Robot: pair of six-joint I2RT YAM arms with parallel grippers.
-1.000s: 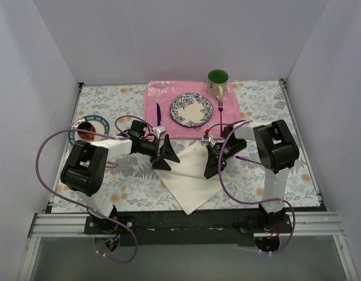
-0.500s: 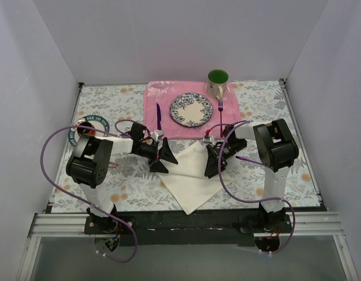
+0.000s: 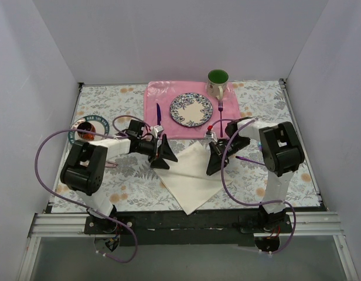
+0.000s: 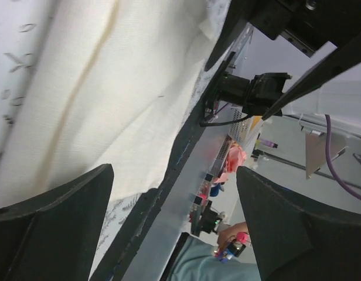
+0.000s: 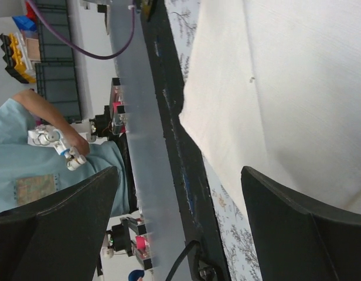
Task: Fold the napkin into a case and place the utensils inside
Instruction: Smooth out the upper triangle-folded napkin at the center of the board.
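Barely begun, I'd say — the napkin [image 3: 189,175] lies flat between the left end effector [image 3: 164,156] and right end effector [image 3: 214,162], both open and empty.

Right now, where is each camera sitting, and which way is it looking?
Top camera: above and behind the arms, looking down on the table; both arms show, left gripper and right gripper at the napkin's sides.
Left wrist camera: on the left arm, looking across the napkin toward the table's near edge; its dark fingers show.
Right wrist camera: likewise from the right arm; its fingers show.
Shared: all see the napkin.
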